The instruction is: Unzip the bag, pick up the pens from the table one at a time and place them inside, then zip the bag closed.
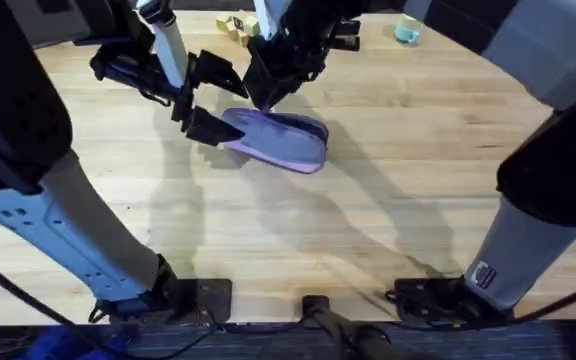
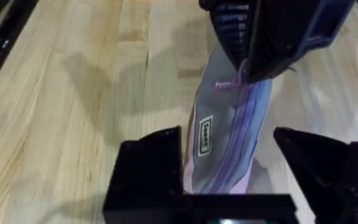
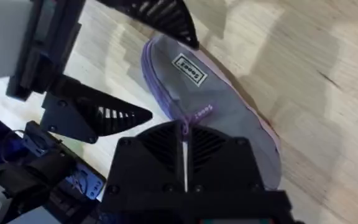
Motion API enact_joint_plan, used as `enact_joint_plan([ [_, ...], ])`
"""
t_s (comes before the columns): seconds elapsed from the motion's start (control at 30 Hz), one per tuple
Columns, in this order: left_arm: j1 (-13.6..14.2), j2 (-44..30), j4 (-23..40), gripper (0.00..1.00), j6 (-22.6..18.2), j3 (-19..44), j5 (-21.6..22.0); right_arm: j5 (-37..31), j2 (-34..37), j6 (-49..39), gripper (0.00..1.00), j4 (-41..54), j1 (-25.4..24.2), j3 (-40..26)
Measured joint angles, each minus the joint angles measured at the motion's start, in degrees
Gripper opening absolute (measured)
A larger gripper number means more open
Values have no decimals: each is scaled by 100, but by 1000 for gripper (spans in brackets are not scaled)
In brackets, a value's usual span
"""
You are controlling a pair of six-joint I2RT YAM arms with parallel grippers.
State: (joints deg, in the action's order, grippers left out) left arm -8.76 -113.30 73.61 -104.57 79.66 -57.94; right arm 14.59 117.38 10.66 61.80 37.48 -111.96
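While the left hand (image 1: 211,100) sits spread round the bag (image 1: 278,140) end, right hand (image 3: 185,152), pinching the zip pull, should prob. draw straight w/ steady tension.

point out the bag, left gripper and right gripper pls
bag (image 1: 286,143): overhead view, lavender top panel.
left gripper (image 2: 229,165): left wrist view, midway between its fingertips, astride the bag's end.
right gripper (image 3: 184,140): right wrist view, where the jaws meet, pinched on the zipper pull.

pale plank table (image 1: 388,220); lavender bag (image 1: 278,138) lying far centre; small teal object (image 1: 406,30) and yellowish bits (image 1: 234,27) at far edge.
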Motion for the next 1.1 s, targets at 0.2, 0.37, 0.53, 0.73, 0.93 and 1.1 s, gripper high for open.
enact_joint_plan([
  [0.2, 17, 0, 2, 479, 241, 0, 178, 0, 0, 0, 31, 0, 0, -2],
  [0.37, 38, 0, 8, 49, 301, 0, 294, 2, 0, -1, 31, 8, -17, -7],
  [0.53, 46, 0, 9, 46, 341, 0, 263, 97, 0, -3, 32, 214, -138, -32],
  [0.73, 103, 0, 8, 44, 438, 0, 219, 217, 0, -58, 32, 761, -425, -61],
  [0.93, 119, -1, 25, 44, 521, 0, 221, 92, 0, -174, 32, 1261, -656, -80],
  [1.1, 106, 0, 150, 43, 548, 0, 331, -280, 0, -295, 32, 1602, -796, -107],
])
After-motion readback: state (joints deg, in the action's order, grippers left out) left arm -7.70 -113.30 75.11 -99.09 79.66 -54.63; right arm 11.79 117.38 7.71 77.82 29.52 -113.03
